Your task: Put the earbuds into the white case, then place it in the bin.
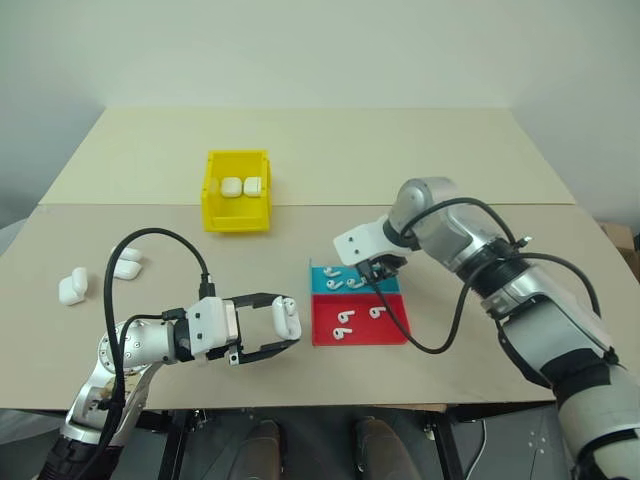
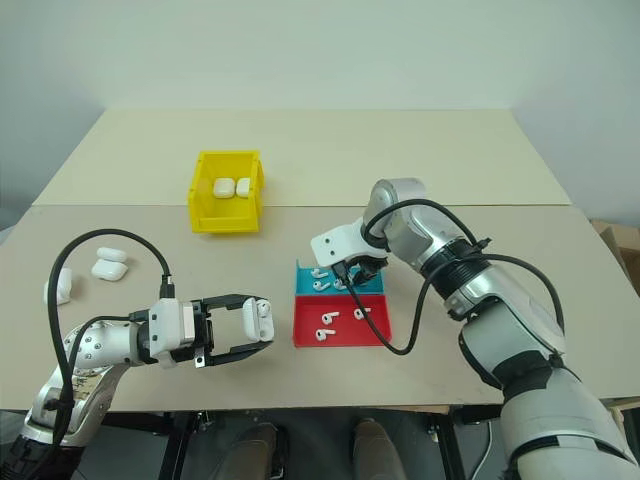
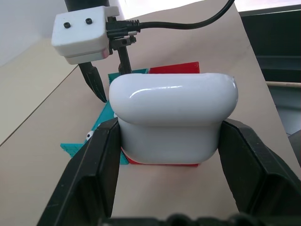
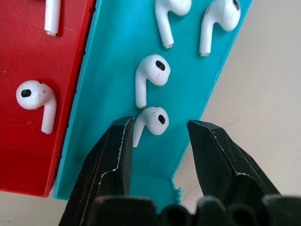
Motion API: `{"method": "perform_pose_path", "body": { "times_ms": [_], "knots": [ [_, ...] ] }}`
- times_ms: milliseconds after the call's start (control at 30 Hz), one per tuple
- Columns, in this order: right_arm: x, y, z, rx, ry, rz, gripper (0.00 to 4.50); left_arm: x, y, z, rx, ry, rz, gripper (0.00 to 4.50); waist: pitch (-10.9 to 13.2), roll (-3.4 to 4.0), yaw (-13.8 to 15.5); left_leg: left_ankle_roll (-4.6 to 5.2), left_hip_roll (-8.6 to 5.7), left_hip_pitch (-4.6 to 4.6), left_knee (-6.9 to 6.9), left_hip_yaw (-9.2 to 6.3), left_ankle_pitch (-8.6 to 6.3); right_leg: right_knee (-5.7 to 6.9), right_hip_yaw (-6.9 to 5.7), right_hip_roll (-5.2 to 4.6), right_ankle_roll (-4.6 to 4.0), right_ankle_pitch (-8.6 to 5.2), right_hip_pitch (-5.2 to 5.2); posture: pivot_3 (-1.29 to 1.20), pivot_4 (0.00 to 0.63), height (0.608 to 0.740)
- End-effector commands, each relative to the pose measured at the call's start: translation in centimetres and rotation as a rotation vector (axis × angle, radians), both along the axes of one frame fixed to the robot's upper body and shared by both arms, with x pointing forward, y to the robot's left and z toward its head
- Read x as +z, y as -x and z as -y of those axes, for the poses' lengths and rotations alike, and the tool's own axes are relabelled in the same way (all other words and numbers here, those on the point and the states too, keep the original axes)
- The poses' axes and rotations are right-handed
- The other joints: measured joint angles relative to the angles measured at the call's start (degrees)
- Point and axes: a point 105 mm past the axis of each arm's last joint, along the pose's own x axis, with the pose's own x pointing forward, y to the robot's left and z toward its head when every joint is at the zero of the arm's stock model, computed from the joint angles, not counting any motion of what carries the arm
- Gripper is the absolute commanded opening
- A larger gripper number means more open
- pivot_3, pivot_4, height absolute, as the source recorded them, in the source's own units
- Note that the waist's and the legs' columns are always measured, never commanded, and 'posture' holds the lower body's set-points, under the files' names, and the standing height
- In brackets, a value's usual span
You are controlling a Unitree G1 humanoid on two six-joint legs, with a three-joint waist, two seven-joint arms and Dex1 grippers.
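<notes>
Your right claw (image 4: 157,141) hangs open over the teal tray (image 4: 197,89), one earbud (image 4: 149,121) between its fingers, untouched. Your left claw (image 3: 171,155) is clamped on the white case (image 3: 173,117) above the counter (image 1: 450,180); the yellow bin (image 1: 237,190) sits well apart.

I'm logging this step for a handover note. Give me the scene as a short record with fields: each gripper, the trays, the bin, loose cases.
left gripper: shut on a white case, held above the table
right gripper: open, pointing down, fingers either side of an earbud in the teal tray
red tray: beside the teal tray, three earbuds in it
yellow bin: two white cases inside
loose cases: on the table to the robot's left
</notes>
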Motion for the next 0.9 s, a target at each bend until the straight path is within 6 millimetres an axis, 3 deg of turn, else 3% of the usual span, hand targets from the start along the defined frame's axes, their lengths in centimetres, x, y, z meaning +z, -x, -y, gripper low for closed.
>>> {"method": "perform_pose_path", "body": {
  "times_ms": [33,700,800,900],
  "knots": [
    [0.35,-0.31,-0.05,0.013,0.000,0.030,2.23,0.61,0.37,0.31,-0.018,-0.001,0.040,2.78,0.00,0.00,-0.02,0.00,0.00,0.00,0.00,0.00,0.00,0.00,0.00,0.00,0.00,0.00,0.00,0.00,0.150,0.740],
    [-0.40,0.09,-0.25,0.022,0.002,0.009,2.23,0.75,0.16,0.30,-0.015,-0.011,0.046,2.78,0.00,0.00,-0.11,0.00,0.01,0.04,0.00,0.00,0.00,0.03,0.00,0.01,-0.01,0.00,0.02,0.00,0.150,0.740],
    [-0.49,0.05,-0.22,0.020,0.003,0.013,1.69,0.76,0.14,0.35,-0.014,-0.012,0.046,2.78,0.00,0.00,-0.11,0.00,0.01,0.05,0.00,0.00,0.00,0.03,0.00,0.01,-0.01,0.00,0.03,0.00,0.150,0.740],
    [-0.53,0.08,-0.26,0.020,-0.001,0.012,1.69,0.74,0.08,0.36,-0.013,-0.015,0.045,2.78,0.00,0.00,-0.12,0.00,0.01,0.08,0.00,0.00,0.00,0.03,0.00,0.01,-0.01,0.00,0.05,0.00,0.150,0.740]
  ]
}}
